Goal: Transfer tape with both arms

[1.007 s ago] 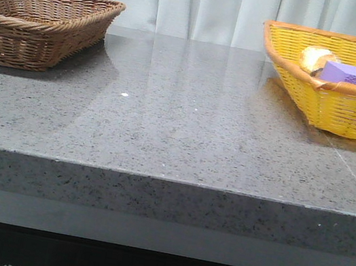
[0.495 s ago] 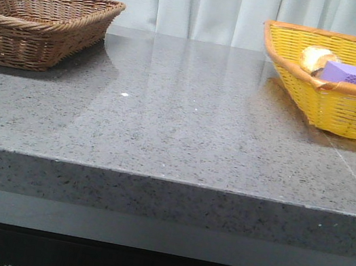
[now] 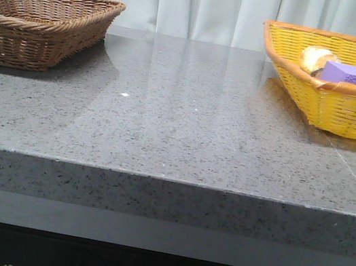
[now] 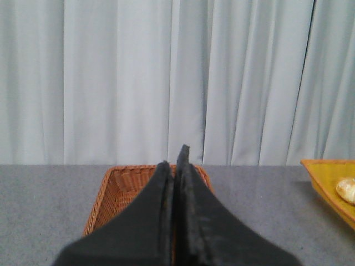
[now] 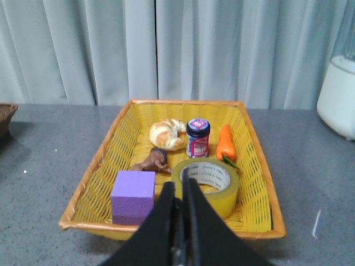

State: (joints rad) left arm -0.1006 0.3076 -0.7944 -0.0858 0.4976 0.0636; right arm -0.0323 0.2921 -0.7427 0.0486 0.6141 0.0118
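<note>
The tape (image 5: pixel 213 183), a yellow roll with a white core and green lettering, lies flat in the yellow basket (image 5: pixel 256 166). In the front view part of it shows at the right edge, behind the purple block. My right gripper (image 5: pixel 177 185) is shut and empty, high up and well back from the basket's near rim and pointing at the roll. My left gripper (image 4: pixel 175 158) is shut and empty, above the table and pointing at the brown basket (image 4: pixel 113 191). Neither arm shows in the front view.
The yellow basket (image 3: pixel 336 99) at the back right also holds a purple sponge block (image 5: pixel 133 197), a croissant (image 5: pixel 166 134), a small jar (image 5: pixel 198 137), a carrot (image 5: pixel 226 143) and a brown figure (image 5: pixel 152 162). The brown basket (image 3: pixel 35 25) stands at the back left. A white appliance (image 5: pixel 338 94) stands beyond the yellow basket's side.
</note>
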